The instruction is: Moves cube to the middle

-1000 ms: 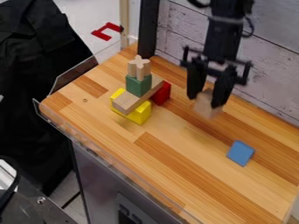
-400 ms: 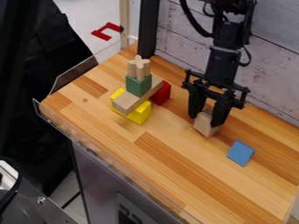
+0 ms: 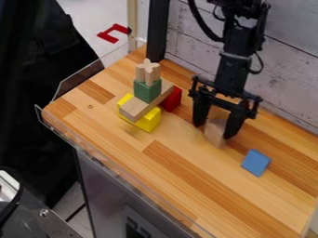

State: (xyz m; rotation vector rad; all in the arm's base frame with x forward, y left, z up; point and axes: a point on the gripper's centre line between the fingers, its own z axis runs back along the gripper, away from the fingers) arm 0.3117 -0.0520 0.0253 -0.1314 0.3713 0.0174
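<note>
Cube [image 3: 215, 133] of pale wood sits on the wooden tabletop [image 3: 186, 186], between the wall-side edge and the open middle stretch of boards, to the right of a small stack of blocks. The black gripper [image 3: 214, 131] hangs down over it from the top of the camera view, and its grasp is released: the two fingers stand apart, one on each side of the cube. Whether either finger brushes the wood, I cannot tell.

Nearer the camera and to the right, a blue block [image 3: 256, 162] lies on the boards, apart from the cube. The stack on the left starts with a yellow block [image 3: 149, 122] at the bottom; a tan plank [image 3: 142, 108] lies slantwise across it, a green block [image 3: 147, 91] stands on the plank, and a pale cross-shaped piece [image 3: 148, 72] tops it all. A red block [image 3: 173, 99] sits just beside the stack, on its right. Behind the arm rises a whitewashed plank wall [image 3: 288, 51] — and on the floor past the table's far left corner lies a red bracket-shaped piece [image 3: 107, 36].
</note>
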